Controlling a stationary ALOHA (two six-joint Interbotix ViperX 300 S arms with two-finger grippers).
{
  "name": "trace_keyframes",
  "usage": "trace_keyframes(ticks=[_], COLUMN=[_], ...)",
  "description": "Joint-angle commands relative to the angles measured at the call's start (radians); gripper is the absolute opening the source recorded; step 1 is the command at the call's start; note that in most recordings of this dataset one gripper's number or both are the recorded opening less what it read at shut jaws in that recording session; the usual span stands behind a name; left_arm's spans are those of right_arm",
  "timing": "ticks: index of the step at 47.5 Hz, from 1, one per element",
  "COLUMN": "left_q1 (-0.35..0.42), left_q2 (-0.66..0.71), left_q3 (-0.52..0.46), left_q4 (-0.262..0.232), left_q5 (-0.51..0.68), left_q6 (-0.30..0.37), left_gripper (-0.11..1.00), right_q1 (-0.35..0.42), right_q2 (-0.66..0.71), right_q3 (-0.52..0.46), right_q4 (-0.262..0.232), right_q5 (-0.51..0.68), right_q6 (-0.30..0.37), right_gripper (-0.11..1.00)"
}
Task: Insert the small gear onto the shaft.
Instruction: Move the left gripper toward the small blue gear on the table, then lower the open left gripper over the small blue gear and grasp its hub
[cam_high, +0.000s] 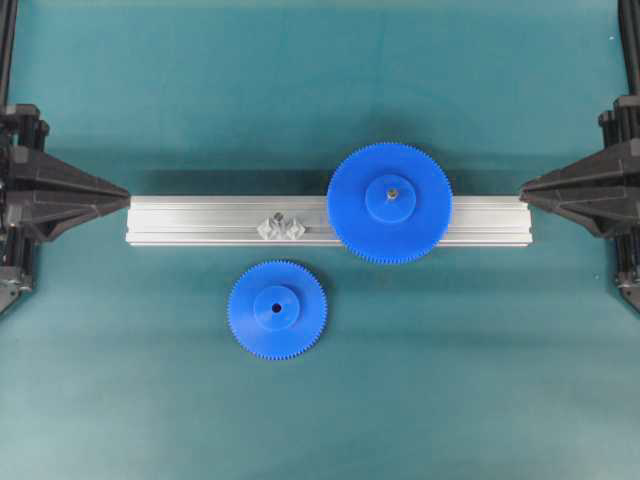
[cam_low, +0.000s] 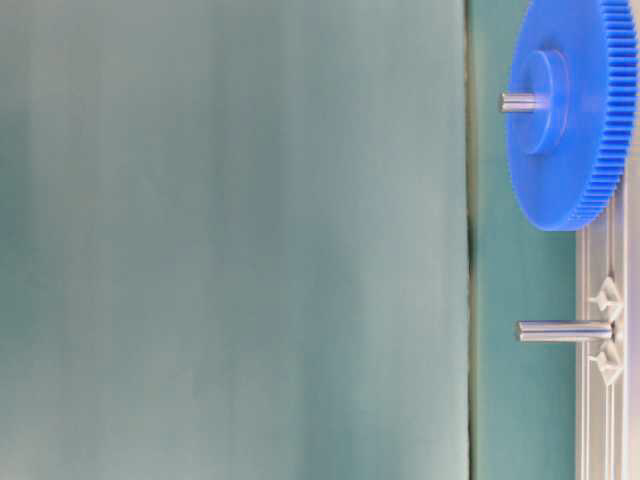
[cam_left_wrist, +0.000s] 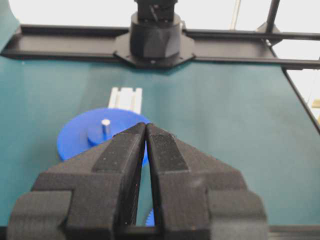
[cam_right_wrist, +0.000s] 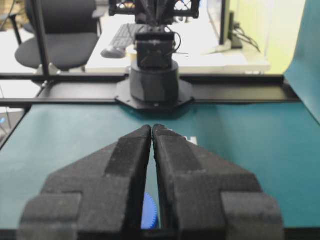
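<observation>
Two grippers, left and right, sit closed and empty at the rail's ends; we see the small gear flat on the mat (just below the shaft).

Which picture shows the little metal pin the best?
The table-level view: there the shaft shows full length, bare, sticking out from the rail. Overhead, you look down on its end, so only its clear base stands out. Neither wrist view shows it.
</observation>
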Motion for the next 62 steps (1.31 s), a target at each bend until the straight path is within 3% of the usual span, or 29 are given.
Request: trace_keyframes(ticks=[1, 4, 10, 20, 30, 40, 53, 58, 62], left_q1=[0.005, 0.002, -0.017, -0.052, -0.077, -0.083, -0.103, -0.103, -0.107], left_q2=[0.028, 0.048, 0.078, 0.146, 0.302, 0.437, 0.541, 0.58, 0.615], left_q3=[-0.028, -0.051, -0.083, -0.146, -0.25, -0.31, -0.365, -0.388, -0.405], left_q4=[0.006, 0.008, 0.015, 0.015, 0.015, 0.015, 0.015, 0.014, 0.014], left_q5=[0.071, 0.141, 0.241, 0.371, 0.518, 0.531, 0.534, 0.534, 0.531], left_q6=[-0.064, -0.121, -0.184, -0.153, -0.1, -0.046, -0.078, -0.11, -0.141], left_gripper=[0.1, 0.13, 0.01, 0.01, 0.01, 0.01, 0.02, 0.08, 0.23], right_q1=[0.011, 0.015, 0.018, 0.011, -0.002, -0.009, -0.025, -0.026, -0.028], right_q2=[0.02, 0.032, 0.048, 0.051, 0.095, 0.147, 0.156, 0.141, 0.129], right_q3=[-0.034, -0.061, -0.11, -0.135, -0.149, -0.175, -0.166, -0.166, -0.166], right_q4=[0.006, 0.049, 0.067, 0.048, 0.048, 0.054, 0.052, 0.052, 0.052], right_q5=[-0.003, 0.069, 0.259, 0.342, 0.499, 0.551, 0.561, 0.583, 0.62], right_q6=[0.006, 0.018, 0.057, 0.058, 0.063, 0.091, 0.109, 0.109, 0.109], right_gripper=[0.16, 0.17, 0.11, 0.11, 0.11, 0.11, 0.11, 0.11, 0.11])
